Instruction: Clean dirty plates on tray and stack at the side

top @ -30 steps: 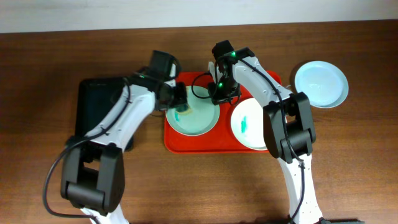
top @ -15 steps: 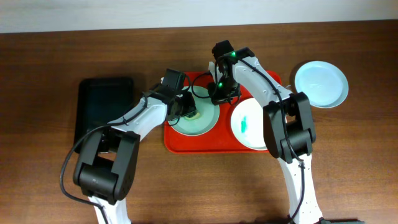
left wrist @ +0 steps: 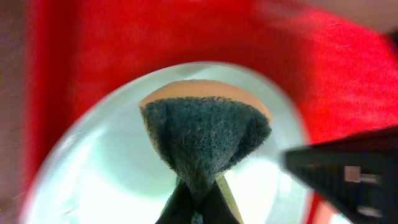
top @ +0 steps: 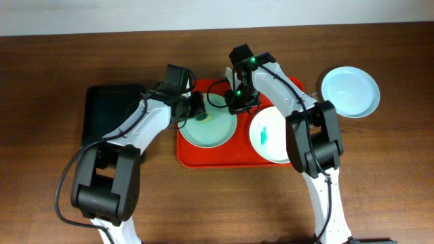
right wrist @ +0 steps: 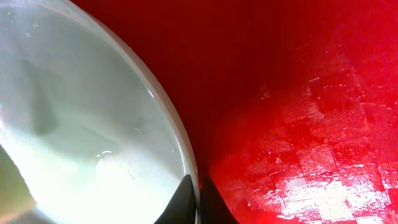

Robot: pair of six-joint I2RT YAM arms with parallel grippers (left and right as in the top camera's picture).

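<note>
The left gripper (top: 194, 108), its arm reaching rightward across the black tray (top: 102, 108), is pinched tight on a sponge (left wrist: 205, 134) over the mint plate (top: 211, 130). That plate lies flat in the red tray (top: 184, 152), whose long axis runs left-right. The right gripper (right wrist: 198, 188), its arm arched over from the front, is clamped on the plate's rim.

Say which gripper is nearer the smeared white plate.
Right. The right gripper pinches the mint plate at its rim beside the white plate; the left gripper, holding a sponge, is farther left.
</note>
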